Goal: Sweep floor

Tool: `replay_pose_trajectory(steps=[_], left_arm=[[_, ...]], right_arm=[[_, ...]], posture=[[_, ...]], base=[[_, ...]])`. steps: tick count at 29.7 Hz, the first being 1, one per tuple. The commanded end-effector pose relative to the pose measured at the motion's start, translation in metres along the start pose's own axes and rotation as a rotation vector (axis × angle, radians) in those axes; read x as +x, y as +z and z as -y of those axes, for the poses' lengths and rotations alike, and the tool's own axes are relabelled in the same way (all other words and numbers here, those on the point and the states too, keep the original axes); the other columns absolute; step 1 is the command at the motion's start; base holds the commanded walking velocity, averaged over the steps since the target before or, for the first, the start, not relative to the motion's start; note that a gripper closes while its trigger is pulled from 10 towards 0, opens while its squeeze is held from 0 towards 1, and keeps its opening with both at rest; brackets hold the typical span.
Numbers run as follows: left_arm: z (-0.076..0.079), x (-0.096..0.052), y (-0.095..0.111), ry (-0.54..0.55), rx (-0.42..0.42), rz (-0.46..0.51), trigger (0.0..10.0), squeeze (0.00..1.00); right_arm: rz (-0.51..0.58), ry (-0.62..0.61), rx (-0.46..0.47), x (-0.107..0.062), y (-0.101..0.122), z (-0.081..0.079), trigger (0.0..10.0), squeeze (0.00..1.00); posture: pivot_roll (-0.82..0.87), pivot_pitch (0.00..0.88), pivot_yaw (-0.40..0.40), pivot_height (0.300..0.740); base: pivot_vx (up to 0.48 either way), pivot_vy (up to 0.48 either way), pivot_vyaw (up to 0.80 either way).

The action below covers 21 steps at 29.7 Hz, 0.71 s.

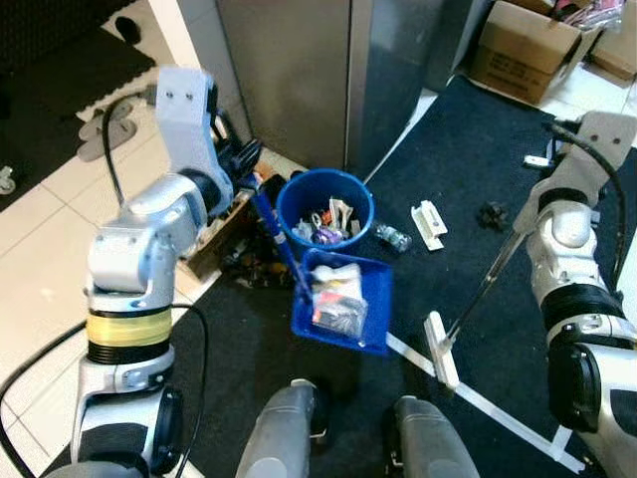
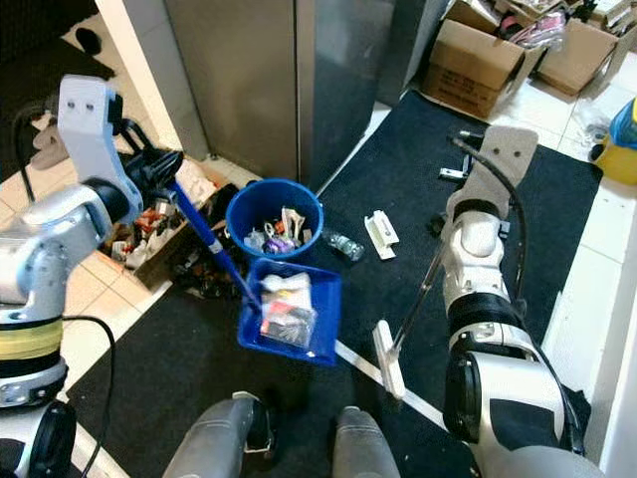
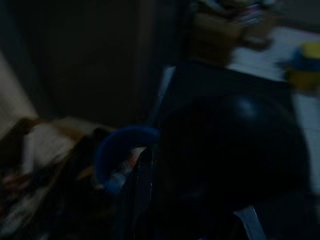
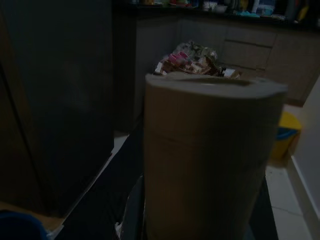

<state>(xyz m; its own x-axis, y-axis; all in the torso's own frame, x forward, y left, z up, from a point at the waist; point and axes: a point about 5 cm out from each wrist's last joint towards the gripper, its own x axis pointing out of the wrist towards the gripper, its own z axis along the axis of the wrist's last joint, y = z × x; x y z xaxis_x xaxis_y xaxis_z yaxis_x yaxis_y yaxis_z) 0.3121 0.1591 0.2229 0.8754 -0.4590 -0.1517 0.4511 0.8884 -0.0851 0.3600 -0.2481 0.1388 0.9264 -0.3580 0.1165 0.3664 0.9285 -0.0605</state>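
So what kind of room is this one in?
Probably a home kitchen or utility corner: a tall grey metal fridge-like cabinet, stacked brown cardboard boxes, and a round blue plastic bin on black matting over white tiles.

Blue dustpan (image 1: pixel 343 304), blue bucket (image 1: pixel 325 204), black mat (image 1: pixel 468 169), white floor tiles (image 1: pixel 40 269), brown cardboard box (image 1: pixel 523 48).

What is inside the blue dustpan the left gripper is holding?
The dustpan carries a heap of swept litter, wrappers and scraps, held by the left gripper beside the blue bin. Whatever lies beneath the heap is hidden.

Black mat (image 1: pixel 468 169) (blue bucket (image 1: pixel 299 194), litter)
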Motion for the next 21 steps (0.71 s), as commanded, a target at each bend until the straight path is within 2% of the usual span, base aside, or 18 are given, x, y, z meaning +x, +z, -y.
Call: replay_pose_trajectory(steps=[1,6,11,16,17,18,21], left_arm=[[0.009,-0.001,0.009,-0.073,0.012,0.024,10.0,0.0],[0.017,0.003,0.015,-0.106,0.0,0.03,10.0,0.0],[0.031,0.009,0.037,-0.194,0.02,0.058,10.0,0.0],[0.025,0.003,0.073,-0.194,0.074,0.124,10.0,0.0],[0.022,0.0,0.089,-0.191,0.101,0.155,10.0,0.0],[0.022,0.0,0.089,-0.191,0.101,0.155,10.0,0.0],[0.017,-0.008,0.12,-0.189,0.109,0.213,10.0,0.0]], right_arm=[[0.069,0.003,-0.034,0.002,0.01,-0.001,10.0,0.0],[0.064,0.011,-0.085,0.0,0.006,-0.002,10.0,0.0],[0.055,0.008,-0.106,-0.002,0.001,-0.005,10.0,0.0],[0.058,-0.005,-0.12,-0.002,0.0,-0.003,10.0,0.0],[0.055,-0.007,-0.123,-0.003,-0.001,-0.003,10.0,0.0],[0.055,-0.007,-0.123,-0.003,-0.001,-0.003,10.0,0.0],[0.05,-0.007,-0.122,-0.004,-0.003,-0.004,10.0,0.0]], posture=[[0.04,0.03,0.062,0.74],[0.04,0.031,0.062,0.74],[0.05,0.029,0.063,0.74],[0.05,0.029,0.071,0.74],[0.06,0.03,0.075,0.74],[0.06,0.03,0.075,0.74],[0.07,0.03,0.078,0.74]], base=[[0.0,0.0,0.0],[0.0,0.0,0.0],[0.0,0.0,0.0],[0.0,0.0,0.0],[0.0,0.0,0.0],[0.0,0.0,0.0],[0.0,0.0,0.0]])
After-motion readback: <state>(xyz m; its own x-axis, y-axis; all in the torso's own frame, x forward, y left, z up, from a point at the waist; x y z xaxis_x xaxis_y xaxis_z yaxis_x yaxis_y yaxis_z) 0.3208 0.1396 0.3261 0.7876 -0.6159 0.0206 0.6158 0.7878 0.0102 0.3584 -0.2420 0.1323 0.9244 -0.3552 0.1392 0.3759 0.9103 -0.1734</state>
